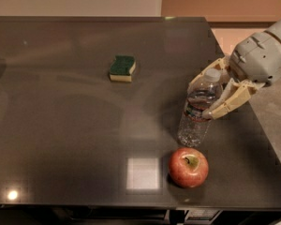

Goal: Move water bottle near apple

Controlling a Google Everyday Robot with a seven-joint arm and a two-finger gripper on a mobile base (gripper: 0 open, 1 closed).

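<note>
The water bottle, clear with a white cap and a dark label band, stands tilted slightly on the dark table at the right. My gripper comes in from the right, and its tan fingers are opening beside the bottle's upper part. The red apple, with a yellow-green patch at its stem, sits just in front of the bottle's base, a small gap apart, near the table's front edge.
A green-and-yellow sponge lies toward the back middle of the table. The table's right edge runs just behind my gripper, with lighter floor beyond. A bright square reflection lies left of the apple.
</note>
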